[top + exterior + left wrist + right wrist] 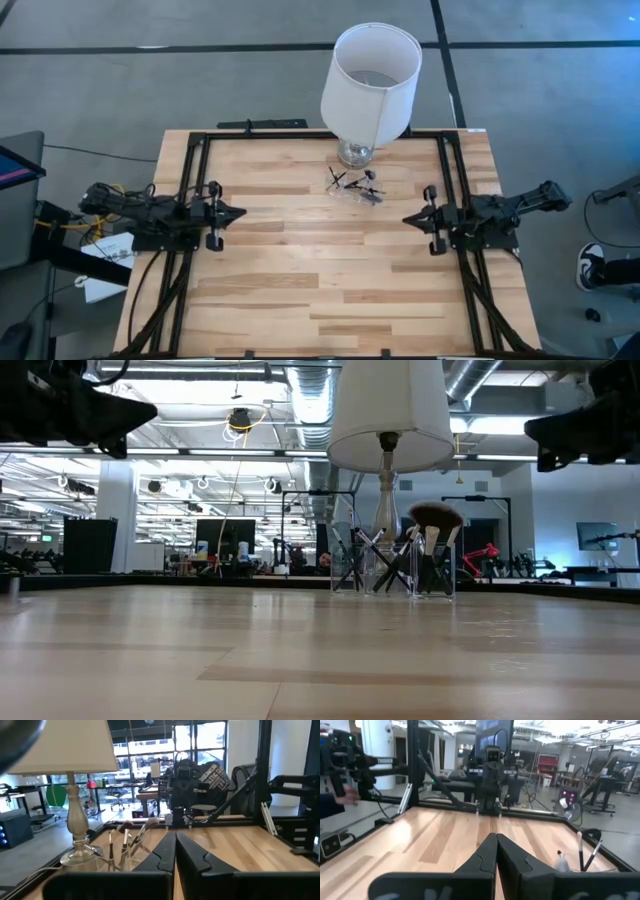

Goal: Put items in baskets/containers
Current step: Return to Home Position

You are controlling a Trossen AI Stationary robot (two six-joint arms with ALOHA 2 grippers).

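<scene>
Your wooden table (300, 280) carries a white lamp (370, 75) at its far edge. Just in front of the lamp's base, the clear organizer (352, 194) is barely visible. You mostly see the brushes (435, 517) standing in it, too tangled to count. The left gripper (241, 213) and right gripper (407, 217) sit well apart from it on either side, fingers pressed together, holding nothing.

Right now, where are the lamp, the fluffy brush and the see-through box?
lamp (360, 110): high view, on the white shade's outer side.
fluffy brush (435, 515): low view, on its dark bristle head.
see-through box (338, 560): low view, on its left clear wall.
</scene>
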